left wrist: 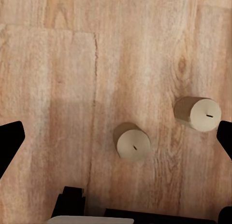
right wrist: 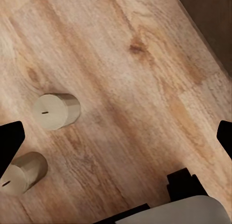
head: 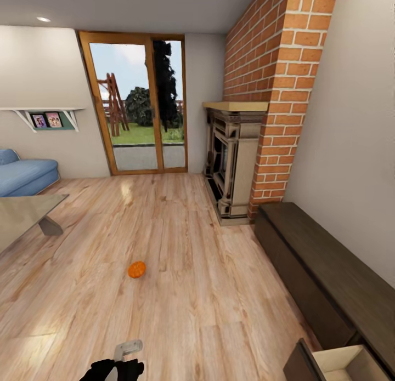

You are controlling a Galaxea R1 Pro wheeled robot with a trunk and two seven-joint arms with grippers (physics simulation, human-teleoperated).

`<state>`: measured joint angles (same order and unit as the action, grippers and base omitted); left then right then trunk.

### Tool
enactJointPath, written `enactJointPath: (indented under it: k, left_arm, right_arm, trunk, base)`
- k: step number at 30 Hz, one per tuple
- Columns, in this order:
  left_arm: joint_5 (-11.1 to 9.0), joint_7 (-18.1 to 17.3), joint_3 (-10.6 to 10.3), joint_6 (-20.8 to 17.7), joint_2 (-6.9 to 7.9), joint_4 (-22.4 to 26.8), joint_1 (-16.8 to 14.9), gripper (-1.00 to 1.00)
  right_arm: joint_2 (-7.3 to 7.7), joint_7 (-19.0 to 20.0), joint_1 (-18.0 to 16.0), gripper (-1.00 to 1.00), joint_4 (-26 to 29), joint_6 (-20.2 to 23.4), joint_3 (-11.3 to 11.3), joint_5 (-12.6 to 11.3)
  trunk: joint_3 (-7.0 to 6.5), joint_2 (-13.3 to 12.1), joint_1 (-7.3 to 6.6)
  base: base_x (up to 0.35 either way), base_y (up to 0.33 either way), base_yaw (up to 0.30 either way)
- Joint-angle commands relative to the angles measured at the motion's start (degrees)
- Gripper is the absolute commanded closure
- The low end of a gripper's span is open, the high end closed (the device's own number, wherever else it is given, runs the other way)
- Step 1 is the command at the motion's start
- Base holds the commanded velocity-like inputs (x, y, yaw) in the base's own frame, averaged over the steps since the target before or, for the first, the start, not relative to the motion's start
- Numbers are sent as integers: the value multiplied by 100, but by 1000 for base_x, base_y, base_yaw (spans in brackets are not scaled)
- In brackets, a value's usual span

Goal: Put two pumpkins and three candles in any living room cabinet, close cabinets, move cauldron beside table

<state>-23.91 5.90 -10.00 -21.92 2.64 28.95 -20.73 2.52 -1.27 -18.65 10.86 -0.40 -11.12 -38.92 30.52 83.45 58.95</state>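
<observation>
One orange pumpkin (head: 136,269) lies on the wooden floor in the middle of the room. In the left wrist view two grey-beige candles (left wrist: 132,143) (left wrist: 198,113) stand on the floor under my left gripper (left wrist: 116,142), which is open and holds nothing. The right wrist view also has two candles (right wrist: 54,110) (right wrist: 21,172), off to one side of my open, empty right gripper (right wrist: 116,139). The long dark-brown cabinet (head: 329,271) runs along the right wall, with one drawer (head: 340,364) pulled out and showing a pale inside. The low table (head: 22,214) is at the left edge. The cauldron is out of view.
A fireplace (head: 233,161) and brick chimney (head: 274,96) stand at the back right, past the cabinet. A blue sofa (head: 24,175) sits at the far left, and a glass door (head: 140,104) is in the back wall. A black and grey part of my arm (head: 120,362) shows at the bottom edge.
</observation>
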Motion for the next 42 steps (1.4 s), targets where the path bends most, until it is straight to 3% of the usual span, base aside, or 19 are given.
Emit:
enactJointPath:
  k: [1, 26, 31, 34, 37, 42]
  left_arm:
    - [-61, 52, -46, -22, 6, 14, -2, -100]
    - [-70, 46, -38, -26, 2, 14, -2, -100]
    - [-70, 8, -28, -30, 4, 20, -2, -100]
    - [-73, -80, -3, -39, 7, 22, -2, -100]
    - [-85, -126, 6, -46, 15, 21, -2, -100]
    - [-89, -142, -2, -48, 19, 15, -2, -100]
  right_arm:
    - [3, -13, -1, -100, 4, -4, -48, -54]
    - [4, -1, -4, -100, 90, -4, -60, -49]
    - [20, -6, -5, -100, 1033, 144, -270, -52]
    - [22, -173, -6, -100, 1946, 787, -409, -66]
    - [23, -891, -4, -100, 2908, 1659, -444, -74]
    - [10, -1884, -2, -100, 3717, 2280, -445, -130]
  trunk:
    - [6, 3, 0]
    - [6, 3, 0]
    - [6, 3, 0]
    - [6, 3, 0]
    - [6, 3, 0]
    - [6, 3, 0]
  base:
    - [10, -173, 0]
    - [-17, -97, 0]
    - [0, -3, 0]
    - [0, 0, 0]
    - [0, 0, 0]
    - [0, 0, 0]
